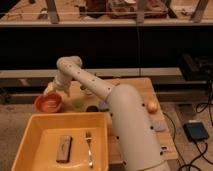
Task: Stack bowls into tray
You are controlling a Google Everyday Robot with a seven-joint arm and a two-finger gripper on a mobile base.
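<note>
Large yellow tray [30, 137] at the near left of the wooden table [135, 87], walls raised, long side running toward the camera. Inside the tray: a fork [89, 147] lying lengthwise right of centre, and a flat brownish rectangular block [64, 148] to the left of the fork, the two apart. No bowl in the tray.

Just beyond the tray's far left corner, an orange-red bowl [48, 102] sitting upright on the table, outside the tray, close to its far wall. Nothing clearly visible inside the bowl.

Directly above and slightly behind that bowl, the gripper [52, 90], at the end of a white arm [125, 120] reaching from the near right outside the tray's right wall. Fingers spread wide, holding nothing, hovering at the bowl's far rim; contact with the rim hard to judge.

Beyond the tray's far wall, right of the orange-red bowl: a small green cup [78, 104], then a dark round item [92, 108] clear of the arm, possibly the second bowl, not certain. Further right of the tray, past the arm: a small orange-yellow round object [152, 106] and a grey-blue square pad [159, 127].
</note>
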